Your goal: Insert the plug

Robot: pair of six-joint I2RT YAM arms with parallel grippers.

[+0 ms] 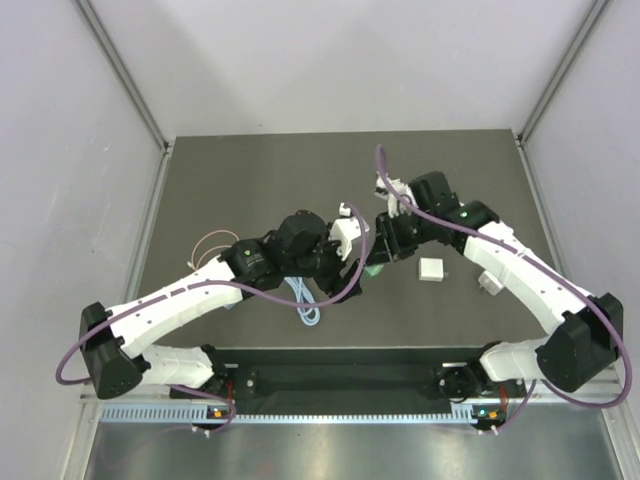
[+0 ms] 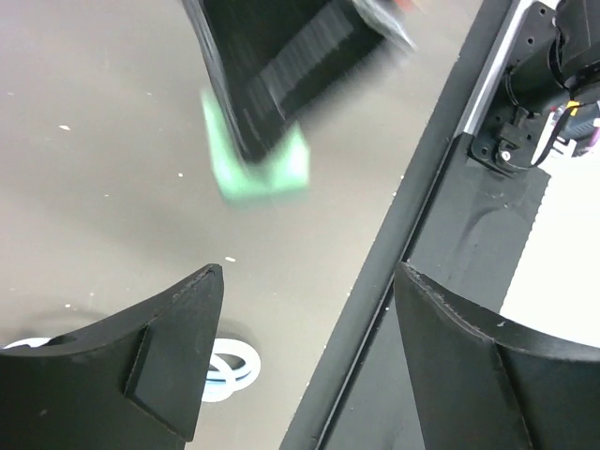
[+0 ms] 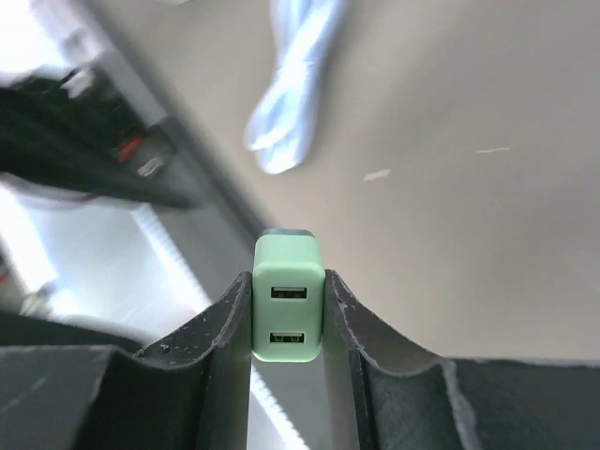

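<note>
Right end effector [image 3: 288, 281] clamped on the green charger [image 3: 288, 311], pads flat against its two broad sides; both USB ports face back toward the wrist camera, stacked one over the other along the line of the fingers. We take this charger for the socket side of the job. Left end effector [image 2: 309, 272] has its jaws apart with nothing between them. In its wrist view it looks at the charger ahead and slightly left, raised off the surface [image 1: 250, 180]. The bundled white-and-blue cable [image 1: 308, 300] lies on the surface just below the left wrist in the top view, and a loop of it shows low by the left finger [image 2: 173, 352]. We judge it carries the plug, though we cannot pick out the plug end in any view. The left arm is clearly the nearer to it; the bundle's long axis runs roughly toward the arm bases. Likely next step: the left goes down for the plug end and brings it up to a port. The two wrists sit close together mid-surface, so there is little room between them. The near edge [image 2: 394, 262] runs close on the right of the left end effector. A small white block [image 1: 432, 270] lies apart to the right, out of the way
</note>
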